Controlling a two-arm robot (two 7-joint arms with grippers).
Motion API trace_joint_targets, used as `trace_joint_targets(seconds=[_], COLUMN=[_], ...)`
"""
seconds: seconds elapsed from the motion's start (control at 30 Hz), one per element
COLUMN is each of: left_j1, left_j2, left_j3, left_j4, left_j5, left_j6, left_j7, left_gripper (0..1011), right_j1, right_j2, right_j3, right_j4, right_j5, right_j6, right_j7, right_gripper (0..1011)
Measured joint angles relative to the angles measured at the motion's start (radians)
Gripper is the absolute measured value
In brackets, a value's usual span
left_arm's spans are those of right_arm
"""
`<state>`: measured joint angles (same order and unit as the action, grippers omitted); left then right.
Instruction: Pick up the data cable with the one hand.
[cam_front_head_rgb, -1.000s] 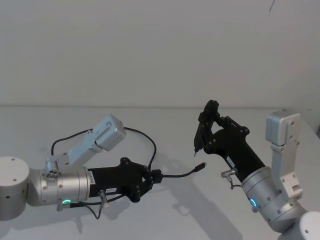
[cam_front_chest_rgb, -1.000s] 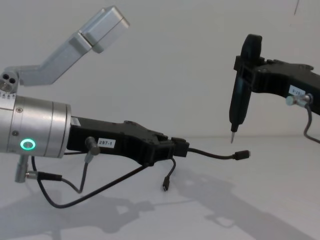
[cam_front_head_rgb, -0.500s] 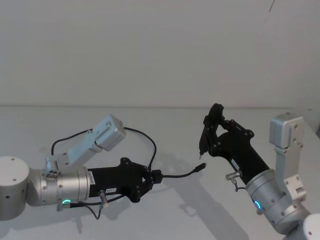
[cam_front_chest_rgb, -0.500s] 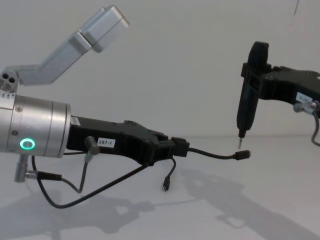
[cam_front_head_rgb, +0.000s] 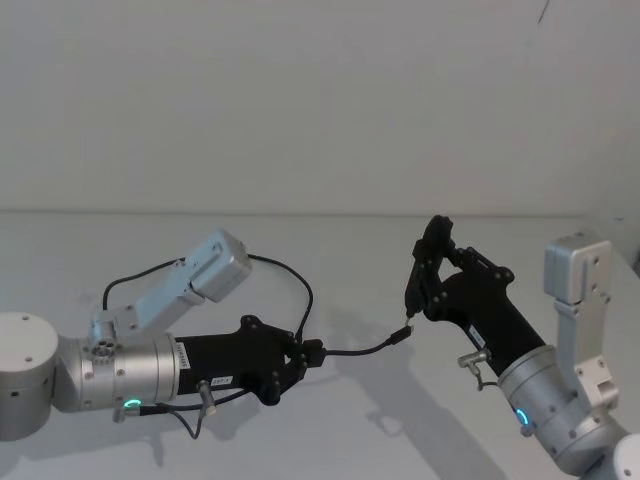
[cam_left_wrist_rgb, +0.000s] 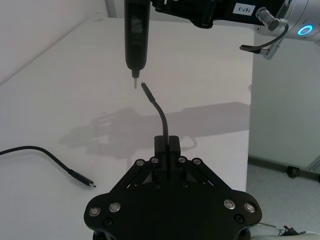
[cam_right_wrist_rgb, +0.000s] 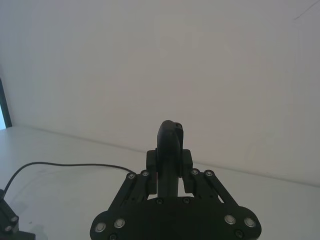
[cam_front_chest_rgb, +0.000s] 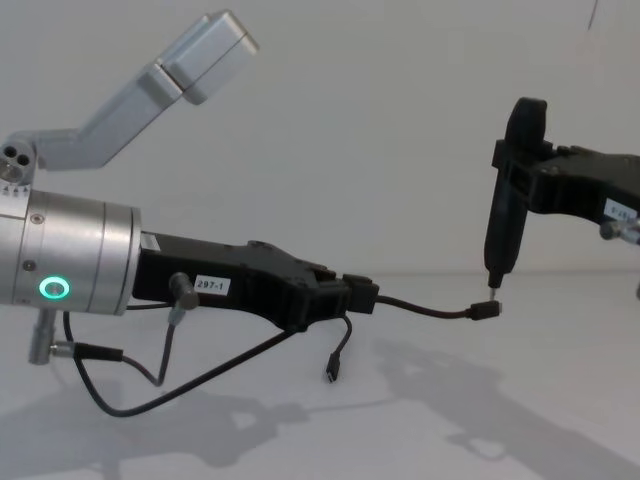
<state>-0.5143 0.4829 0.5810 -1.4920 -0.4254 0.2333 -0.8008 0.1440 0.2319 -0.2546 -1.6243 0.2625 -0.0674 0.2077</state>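
Head view: left gripper (cam_front_head_rgb: 312, 354) is clamped on the data cable (cam_front_head_rgb: 365, 349), fingers (cam_front_head_rgb: 300, 352) narrow, pinching the cord a short way back from one plug. That plug (cam_front_head_rgb: 400, 335) sticks out past the fingers toward the right arm, held up off the table (cam_front_head_rgb: 330, 430). The rest of the cord loops back behind the fingers. Right gripper (cam_front_head_rgb: 412, 300) has shifted to the right and come down over the last second; the screwdriver it holds (cam_front_head_rgb: 418, 270) now ends just above the free plug, touching or nearly so, cannot tell which. Judgement: the pick-up itself looks done, and the change points to a hand-over or alignment at the plug end.

Left wrist view: the black fingers (cam_left_wrist_rgb: 167, 146) are closed together around the cord, which curves up and away from them to the plug (cam_left_wrist_rgb: 146, 88). The right arm's screwdriver (cam_left_wrist_rgb: 136, 30) hangs pale tip down, right beside that plug with a sliver of gap. The cable's other end (cam_left_wrist_rgb: 87, 183) lies on the table off to one side.

Right wrist view: the screwdriver stands up in the middle; this gripper is closed on it. A stretch of cord (cam_right_wrist_rgb: 65, 165) lies on the table beyond.

Chest view: left gripper (cam_front_chest_rgb: 360, 298) grips the cord; the plug (cam_front_chest_rgb: 486, 311) is out in front of the fingers, the second plug (cam_front_chest_rgb: 330, 375) lies on the table below them. The screwdriver's tip (cam_front_chest_rgb: 493, 285) sits directly over the plug, lower than a second ago.
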Motion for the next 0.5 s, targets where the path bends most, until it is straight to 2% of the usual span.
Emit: trace_joint_targets(seconds=[0.5], left_j1=[0.0], left_j2=[0.0], left_j3=[0.0], left_j4=[0.0], left_j5=[0.0], left_j6=[0.0], left_j7=[0.0], left_gripper=[40], right_j1=[-0.017], right_j2=[0.022], right_j3=[0.015], right_j4=[-0.019], right_j5=[0.001], right_j6=[0.008], right_j7=[0.045], right_gripper=[279])
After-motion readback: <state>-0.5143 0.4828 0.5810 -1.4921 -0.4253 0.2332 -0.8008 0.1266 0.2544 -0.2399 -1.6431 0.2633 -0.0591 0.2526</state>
